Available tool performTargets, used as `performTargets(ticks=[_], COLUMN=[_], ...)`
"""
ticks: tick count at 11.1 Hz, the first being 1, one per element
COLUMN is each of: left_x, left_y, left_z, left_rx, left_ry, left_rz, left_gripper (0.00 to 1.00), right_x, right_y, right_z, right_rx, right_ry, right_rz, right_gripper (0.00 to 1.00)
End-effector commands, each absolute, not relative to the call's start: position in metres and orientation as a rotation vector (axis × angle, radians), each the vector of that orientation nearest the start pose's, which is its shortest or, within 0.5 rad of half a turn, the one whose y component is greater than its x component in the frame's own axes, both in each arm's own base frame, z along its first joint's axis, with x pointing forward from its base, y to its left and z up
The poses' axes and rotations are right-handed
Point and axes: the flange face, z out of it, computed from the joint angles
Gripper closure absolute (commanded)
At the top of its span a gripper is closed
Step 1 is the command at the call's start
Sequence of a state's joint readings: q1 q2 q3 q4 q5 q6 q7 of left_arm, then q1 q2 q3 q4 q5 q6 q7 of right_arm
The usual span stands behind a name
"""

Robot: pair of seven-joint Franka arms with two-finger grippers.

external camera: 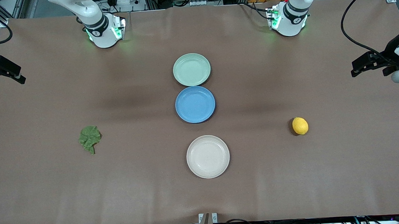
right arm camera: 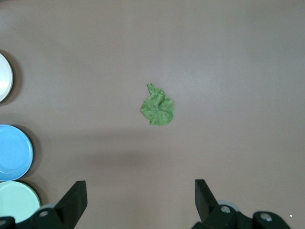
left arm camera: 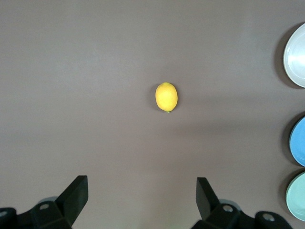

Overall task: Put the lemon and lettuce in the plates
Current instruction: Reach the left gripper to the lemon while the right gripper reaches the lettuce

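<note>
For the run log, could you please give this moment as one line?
lemon on table, untouched | lettuce on table, untouched | mint plate, cream plate empty | left gripper open | right gripper open

front: high, faces robots, whole table [external camera: 54, 201] | wrist views: look straight down from high up | all share blue plate [external camera: 195, 104]

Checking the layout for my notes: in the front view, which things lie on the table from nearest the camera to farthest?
Cream-beige plate → lettuce and lemon, about level with each other → blue plate → mint green plate. Both hands are open above the table's ends: left hand, right hand.
</note>
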State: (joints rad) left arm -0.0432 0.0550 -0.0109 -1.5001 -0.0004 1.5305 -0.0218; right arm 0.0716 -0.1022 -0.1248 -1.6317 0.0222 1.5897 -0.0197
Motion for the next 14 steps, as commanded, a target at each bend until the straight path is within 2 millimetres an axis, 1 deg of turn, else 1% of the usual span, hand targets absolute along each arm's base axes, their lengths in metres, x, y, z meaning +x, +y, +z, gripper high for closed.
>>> performTargets(ticks=[1,3,4,5,6,7,8,9,10,11,12,13,14], left_x=[0.567,0.582,0.598,0.616,0.630,0.640,0.651,0.663,0.670,0.672,0.672,0.672,0.673], left_y=[-0.029,-0.032,-0.033,-0.037,-0.043,-0.045,-0.052,-0.067,-0.091,-0.109,-0.124,-0.129,-0.130], left_z=[0.629,0.605,0.584,0.562,0.541,0.520,0.497,0.469,0.444,0.422,0.407,0.393,0.381], left_rx=[-3.168,-3.163,-3.162,-3.162,-3.160,-3.158,-3.153,-3.150,-3.142,-3.136,-3.136,-3.133,-3.136], left_ry=[0.128,0.115,0.110,0.108,0.119,0.125,0.162,0.204,0.256,0.269,0.287,0.229,0.095], left_rz=[0.049,0.110,0.146,0.166,0.173,0.193,0.183,0.171,0.178,0.207,0.238,0.269,0.270], left_gripper=[0.00,0.00,0.00,0.00,0.00,0.00,0.00,0.00,0.00,0.00,0.00,0.00,0.00], right_x=[0.522,0.523,0.523,0.525,0.527,0.532,0.535,0.540,0.544,0.548,0.550,0.550,0.551], right_y=[-0.029,-0.029,-0.030,-0.030,-0.030,-0.031,-0.031,-0.035,-0.036,-0.035,-0.035,-0.035,-0.036], right_z=[0.648,0.646,0.641,0.629,0.612,0.592,0.571,0.548,0.532,0.525,0.524,0.521,0.511], right_rx=[-3.119,-3.119,-3.119,-3.120,-3.120,-3.120,-3.123,-3.124,-3.126,-3.127,-3.128,-3.128,-3.130], right_ry=[0.030,0.042,0.047,0.047,0.050,0.053,0.053,0.066,0.069,0.070,0.070,0.070,0.072], right_rz=[-0.072,-0.065,-0.046,-0.010,0.026,0.043,0.045,0.048,0.057,0.067,0.062,0.064,0.064], right_gripper=[0.00,0.00,0.00,0.00,0.00,0.00,0.00,0.00,0.00,0.00,0.00,0.00,0.00])
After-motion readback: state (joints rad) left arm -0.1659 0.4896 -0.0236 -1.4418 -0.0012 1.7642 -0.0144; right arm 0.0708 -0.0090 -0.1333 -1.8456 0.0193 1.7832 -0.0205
